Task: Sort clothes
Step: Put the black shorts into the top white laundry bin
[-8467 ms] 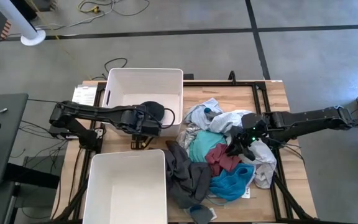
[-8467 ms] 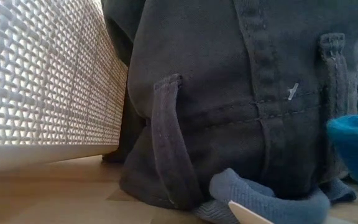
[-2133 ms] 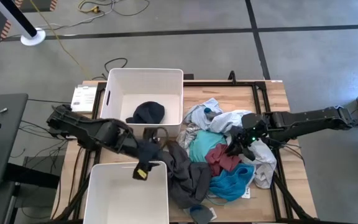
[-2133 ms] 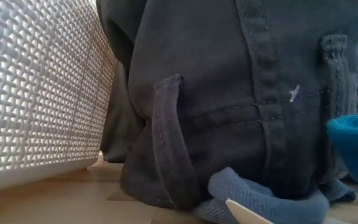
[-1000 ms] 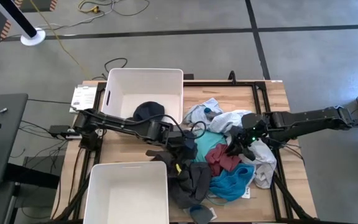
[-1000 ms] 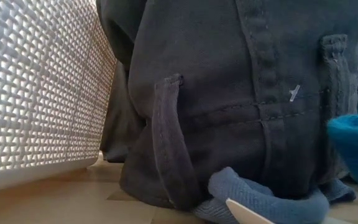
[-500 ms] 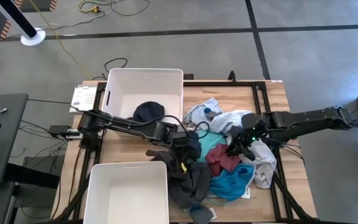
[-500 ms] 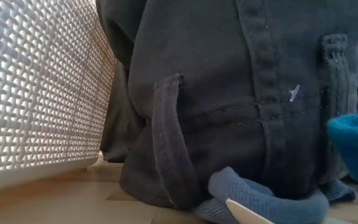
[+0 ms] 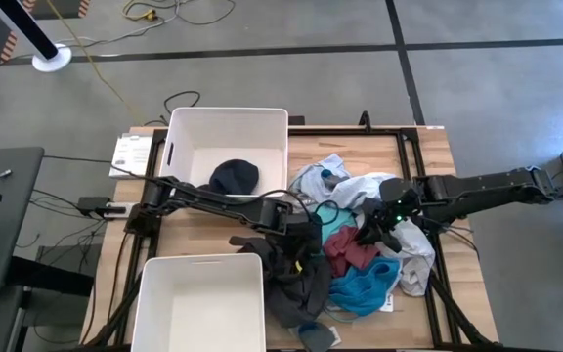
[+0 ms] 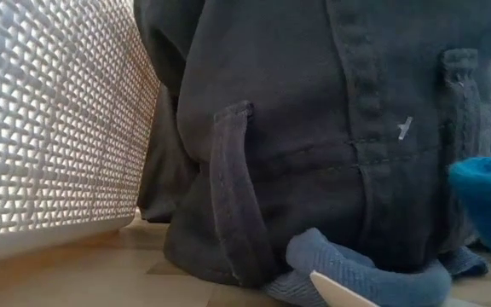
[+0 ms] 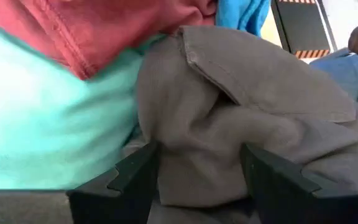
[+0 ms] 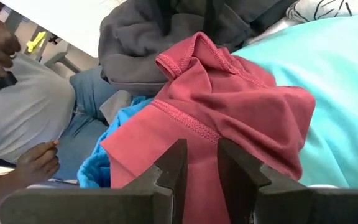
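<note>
Tabletop clothes pile: left gripper (image 11: 194, 177) (fingers parted) straddles dark grey garment (image 11: 241, 124).

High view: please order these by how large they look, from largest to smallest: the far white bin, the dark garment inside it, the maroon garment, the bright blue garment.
1. Far white bin
2. Bright blue garment
3. Maroon garment and dark garment in the bin: they look alike, and the pile partly hides the maroon one, so I do not rank them.

The left arm stretches across the table, its left gripper (image 9: 306, 238) low with fingers spread apart. The right arm reaches in from the right side, its right gripper (image 9: 371, 230) angled down, fingers narrowly parted.
</note>
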### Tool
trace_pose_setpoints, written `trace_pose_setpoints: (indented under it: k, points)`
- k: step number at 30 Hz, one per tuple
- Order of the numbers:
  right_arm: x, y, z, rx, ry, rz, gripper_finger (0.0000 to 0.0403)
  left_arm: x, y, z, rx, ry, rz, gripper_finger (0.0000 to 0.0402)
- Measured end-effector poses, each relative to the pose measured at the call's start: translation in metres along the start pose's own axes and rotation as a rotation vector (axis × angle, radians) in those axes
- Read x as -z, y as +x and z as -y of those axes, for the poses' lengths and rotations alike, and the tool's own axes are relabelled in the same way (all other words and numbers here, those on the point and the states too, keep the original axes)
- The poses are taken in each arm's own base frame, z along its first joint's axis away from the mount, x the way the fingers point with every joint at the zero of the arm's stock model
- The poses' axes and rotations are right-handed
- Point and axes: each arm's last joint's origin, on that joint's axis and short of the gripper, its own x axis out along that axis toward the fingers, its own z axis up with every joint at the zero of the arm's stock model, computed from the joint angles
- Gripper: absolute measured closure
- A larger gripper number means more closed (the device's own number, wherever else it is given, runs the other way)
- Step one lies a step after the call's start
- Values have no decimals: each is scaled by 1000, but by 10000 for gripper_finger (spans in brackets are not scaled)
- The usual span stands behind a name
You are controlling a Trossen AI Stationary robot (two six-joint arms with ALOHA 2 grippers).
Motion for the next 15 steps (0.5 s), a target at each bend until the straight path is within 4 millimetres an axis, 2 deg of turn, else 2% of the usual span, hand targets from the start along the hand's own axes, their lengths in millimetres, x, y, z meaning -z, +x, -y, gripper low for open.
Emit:
trace_pose_setpoints:
  k: [7,10,13,15]
  points:
    - [0,0,0,0,0,0,296,-3,2,1,64,60,34,180]
    - [0,0,0,0,0,0,296,-4,2,1,64,84,41,194]
    - [0,0,0,0,0,0,296,-4,2,1,63,119,38,237]
    - [0,0,0,0,0,0,296,-3,2,1,63,148,38,285]
